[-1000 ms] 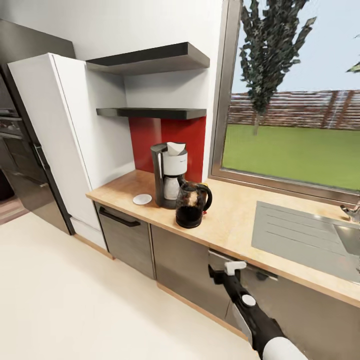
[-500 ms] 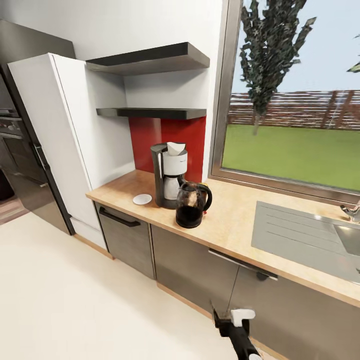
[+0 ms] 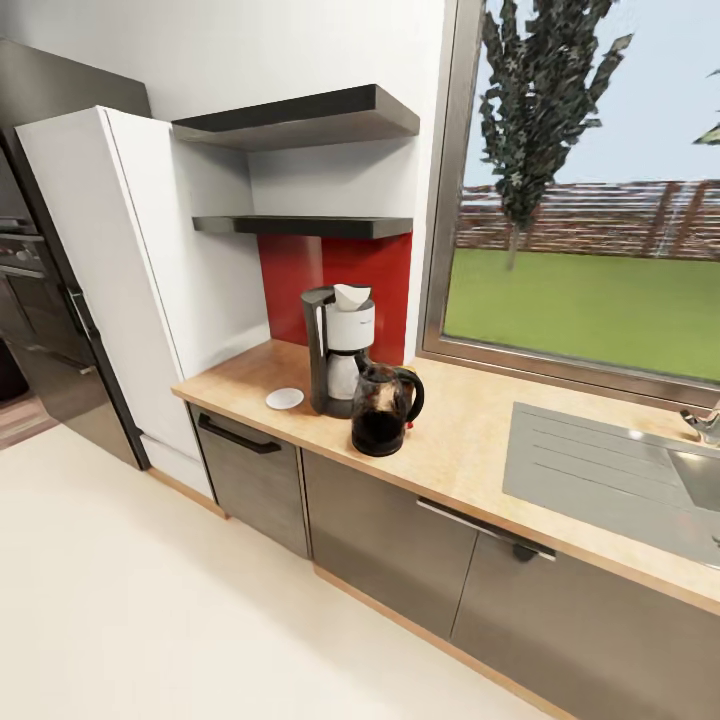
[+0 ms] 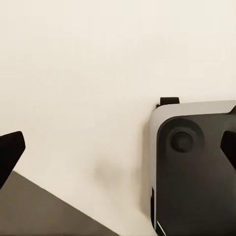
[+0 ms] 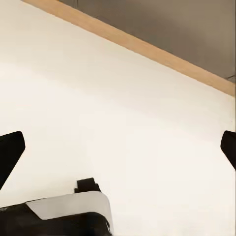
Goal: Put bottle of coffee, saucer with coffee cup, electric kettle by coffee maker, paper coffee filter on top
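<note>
Both grippers, left and right, hang with fingers spread wide over pale floor; the right arm has dropped from the head view. Far ahead on the speckled tan countertop: flat white saucer, curved grey coffee maker, egg-shaped brownish kettle touching it.

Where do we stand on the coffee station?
Done: coffee maker on the kitchen countertop, paper filter on top, electric kettle and saucer beside it. In hand: nothing; both wrist views show open jaws over bare floor. Left: cup onto saucer; coffee bottle already on counter.
</note>
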Available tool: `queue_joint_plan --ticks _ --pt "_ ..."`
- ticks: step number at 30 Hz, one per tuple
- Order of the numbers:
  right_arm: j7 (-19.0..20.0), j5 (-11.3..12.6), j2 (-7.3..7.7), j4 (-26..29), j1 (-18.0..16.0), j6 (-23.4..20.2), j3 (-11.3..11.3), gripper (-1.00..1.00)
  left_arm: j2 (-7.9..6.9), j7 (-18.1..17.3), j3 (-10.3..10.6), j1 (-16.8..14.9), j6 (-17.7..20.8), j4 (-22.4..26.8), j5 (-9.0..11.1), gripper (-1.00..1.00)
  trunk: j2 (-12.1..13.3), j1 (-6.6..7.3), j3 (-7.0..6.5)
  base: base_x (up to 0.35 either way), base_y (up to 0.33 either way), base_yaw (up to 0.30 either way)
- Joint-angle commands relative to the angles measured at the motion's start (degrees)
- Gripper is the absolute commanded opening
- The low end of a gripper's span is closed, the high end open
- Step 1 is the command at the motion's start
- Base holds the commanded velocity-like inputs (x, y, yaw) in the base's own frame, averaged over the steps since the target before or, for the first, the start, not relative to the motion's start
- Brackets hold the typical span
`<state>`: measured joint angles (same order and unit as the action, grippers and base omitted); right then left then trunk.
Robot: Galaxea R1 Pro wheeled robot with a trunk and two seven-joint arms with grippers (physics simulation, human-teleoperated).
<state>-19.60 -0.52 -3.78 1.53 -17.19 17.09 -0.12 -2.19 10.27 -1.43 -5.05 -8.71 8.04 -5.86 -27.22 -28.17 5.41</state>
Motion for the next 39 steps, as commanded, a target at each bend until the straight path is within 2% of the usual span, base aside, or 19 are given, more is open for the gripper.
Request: queue_joint_plan --ticks 1,5,7,8,9,10,14,16,17,21,27,31,39 --pt "-0.20 -0.11 -0.12 -0.04 0.69 -1.41 0.13 1.00 -0.06 0.21 -0.15 -0.05 -0.17 -0.10 -0.65 1.00 -0.10 -0.03 0.10 0.000 0.000 0.000" --pt "-0.21 -0.14 -0.11 -0.06 1.43 -2.89 0.12 1.00 -0.16 0.20 -0.15 -0.05 -0.08 -0.17 -0.69 1.00 -0.10 -0.03 0.10 0.000 0.000 0.000" --pt "-0.35 0.01 -0.10 -0.04 1.93 -5.02 0.04 1.00 -0.18 0.19 -0.15 0.02 0.00 -0.82 -0.65 1.00 -0.10 -0.03 0.10 0.000 0.000 0.000" --pt "-0.35 0.71 -0.13 -0.03 2.02 -6.76 -0.01 1.00 -0.18 0.19 -0.15 0.03 -0.03 -1.28 -0.64 1.00 -0.10 -0.03 0.10 0.000 0.000 0.000" --pt "-0.30 3.41 -0.16 0.02 2.10 -9.32 0.02 1.00 -0.18 0.19 -0.15 0.04 -0.01 -1.73 -0.64 1.00 -0.10 -0.03 0.10 0.000 0.000 0.000" --pt "-0.25 4.42 -0.19 0.03 2.10 -9.83 0.03 1.00 -0.18 0.19 -0.15 0.04 0.00 -1.82 -0.64 1.00 -0.10 -0.03 0.10 0.000 0.000 0.000" --pt "-0.26 5.92 -0.32 0.00 2.14 -10.56 0.08 1.00 -0.17 0.19 -0.15 0.04 0.10 -1.97 -0.64 1.00 -0.10 -0.03 0.10 0.000 0.000 0.000" --pt "-0.30 6.16 -0.61 -0.02 2.15 -10.75 0.09 1.00 -0.12 0.19 -0.15 0.04 0.15 -2.32 -0.59 1.00 -0.10 -0.03 0.10 0.000 0.000 0.000" --pt "-0.18 6.29 -0.78 -0.04 2.16 -10.83 0.04 1.00 0.01 0.38 -0.36 0.04 0.18 -4.72 -0.39 1.00 -0.10 -0.03 0.08 0.000 0.000 -0.253" --pt "-0.13 6.27 -0.67 -0.04 2.16 -10.82 0.04 1.00 0.32 0.44 -0.50 0.04 0.02 -5.66 -0.26 1.00 -0.10 -0.03 0.04 0.000 0.000 -0.282" --pt "-0.01 6.24 0.06 -0.09 2.90 -10.84 0.03 1.00 0.43 0.45 -0.60 0.04 -0.06 -5.96 -0.17 1.00 -0.10 -0.03 0.04 0.000 0.000 -0.297" --pt "0.00 6.23 1.06 -0.12 3.45 -10.84 0.11 1.00 0.33 0.51 -0.70 0.04 0.04 -6.01 -0.04 1.00 -0.10 -0.03 0.04 0.000 0.000 -0.300" --pt "0.00 6.23 1.33 -0.11 4.04 -10.85 0.12 1.00 0.13 0.60 -0.68 0.12 0.19 -6.10 -0.14 1.00 -0.10 -0.03 0.04 0.000 0.000 -0.300"
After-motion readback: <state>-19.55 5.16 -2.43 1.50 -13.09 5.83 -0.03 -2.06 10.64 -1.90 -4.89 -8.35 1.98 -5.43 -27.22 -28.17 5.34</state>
